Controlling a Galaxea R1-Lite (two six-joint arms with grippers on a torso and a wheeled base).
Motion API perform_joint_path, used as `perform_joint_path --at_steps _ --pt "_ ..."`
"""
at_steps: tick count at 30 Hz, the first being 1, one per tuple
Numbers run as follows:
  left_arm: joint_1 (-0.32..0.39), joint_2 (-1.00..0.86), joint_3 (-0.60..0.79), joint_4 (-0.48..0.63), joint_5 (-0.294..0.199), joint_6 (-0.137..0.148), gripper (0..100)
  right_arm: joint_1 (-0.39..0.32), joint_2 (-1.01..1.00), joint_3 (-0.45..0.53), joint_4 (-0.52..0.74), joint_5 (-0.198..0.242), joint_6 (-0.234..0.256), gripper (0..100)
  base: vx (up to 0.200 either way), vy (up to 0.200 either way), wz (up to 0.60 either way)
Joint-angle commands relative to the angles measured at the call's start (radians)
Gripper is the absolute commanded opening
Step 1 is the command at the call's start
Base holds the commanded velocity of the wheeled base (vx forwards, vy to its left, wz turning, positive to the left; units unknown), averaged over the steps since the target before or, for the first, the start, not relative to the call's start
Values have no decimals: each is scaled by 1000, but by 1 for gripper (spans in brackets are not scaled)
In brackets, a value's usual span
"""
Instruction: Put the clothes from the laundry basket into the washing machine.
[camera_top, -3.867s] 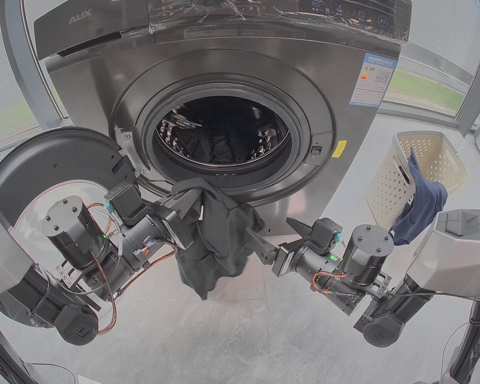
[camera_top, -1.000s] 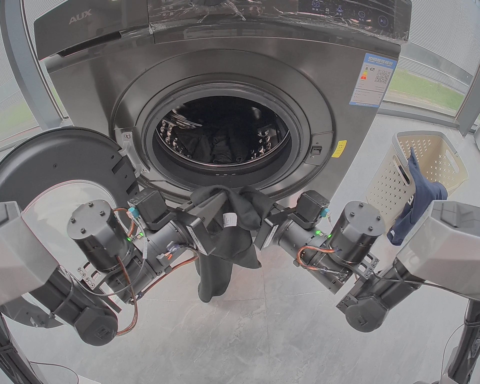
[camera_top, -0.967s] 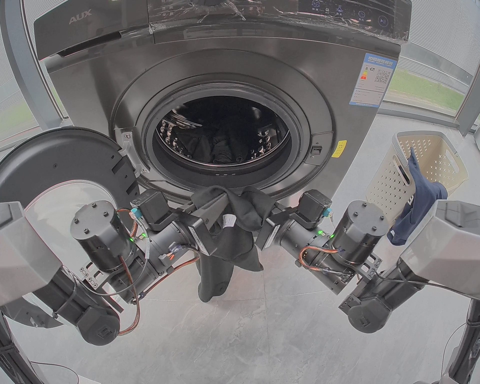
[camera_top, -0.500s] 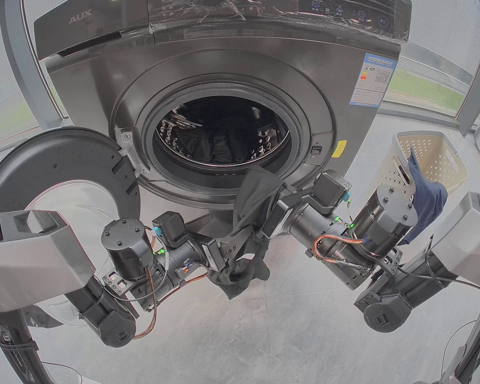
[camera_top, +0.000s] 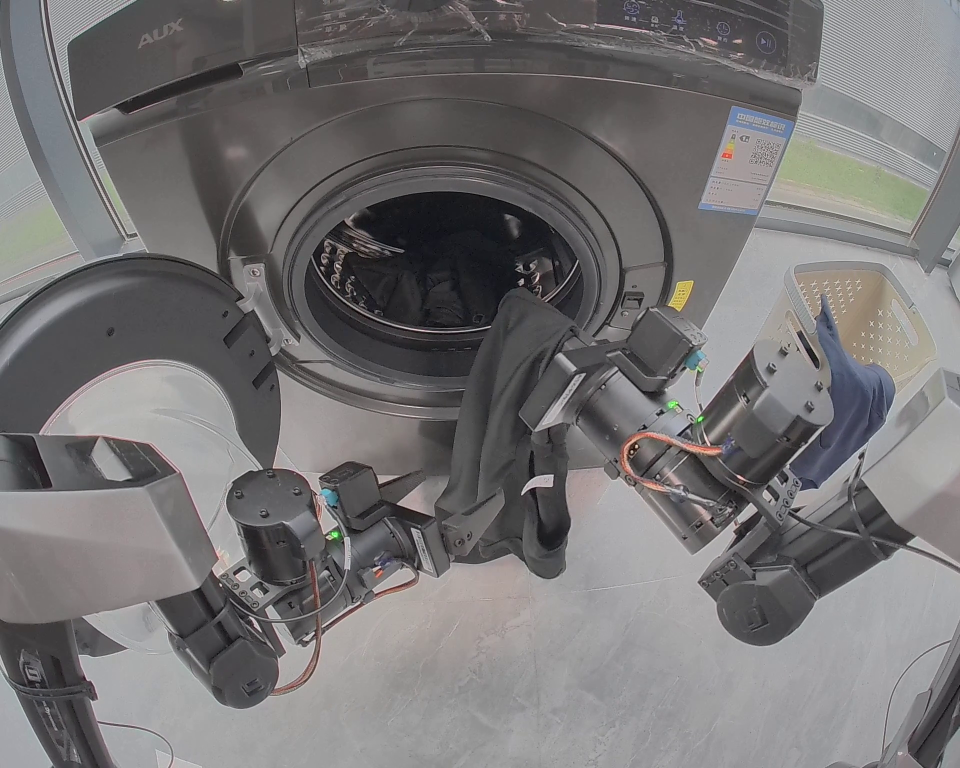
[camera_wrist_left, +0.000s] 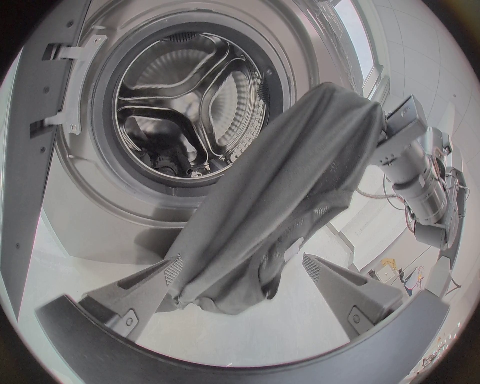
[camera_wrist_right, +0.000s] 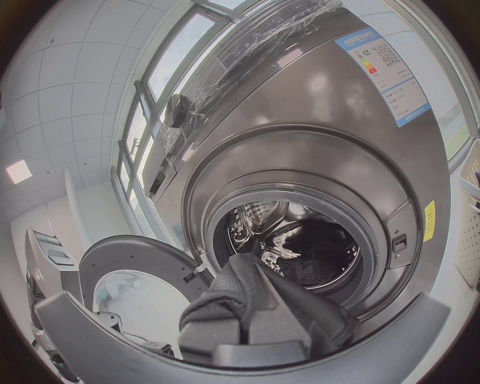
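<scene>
A black garment (camera_top: 500, 430) hangs from my right gripper (camera_top: 548, 352), which is shut on its top end just in front of the lower right rim of the washing machine's opening (camera_top: 440, 270). In the right wrist view the cloth is bunched over the closed fingers (camera_wrist_right: 250, 320). My left gripper (camera_top: 462, 488) is lower, beside the garment's hanging end, and open; the cloth (camera_wrist_left: 280, 200) droops between its fingers and brushes one fingertip (camera_wrist_left: 167, 272). Dark clothes lie inside the drum (camera_top: 430, 290). The laundry basket (camera_top: 880, 300) stands at the right with a navy garment (camera_top: 850, 400) draped over its rim.
The round door (camera_top: 120, 340) stands swung open at the left, close above my left arm. Grey tiled floor (camera_top: 520, 660) lies free in front of the machine. Windows and a wall run behind the basket.
The left gripper let go of the black garment and dropped down and back. The right gripper lifted the garment up toward the drum opening, so it now hangs long.
</scene>
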Motion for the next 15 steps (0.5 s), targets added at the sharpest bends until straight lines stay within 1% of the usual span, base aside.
perform_joint_path --at_steps 1,2,4,8,11,15 --pt "-1 13 27 -2 0 1 100 1 39 -45 4 -11 0 0 0 0 0" --pt "-1 13 27 -2 0 1 100 1 39 -45 4 -11 0 0 0 0 0" --pt "-11 13 50 -2 -1 1 100 -6 55 -89 8 -24 1 0 0 0 0" --pt "-28 41 62 -2 -1 8 100 -16 78 -141 31 -24 4 0 0 0 0" --pt "-37 73 53 -2 -1 22 100 -15 87 -169 39 -24 4 0 0 0 0" --pt "-64 119 20 -2 0 22 100 -9 93 -193 43 -24 4 0 0 0 0"
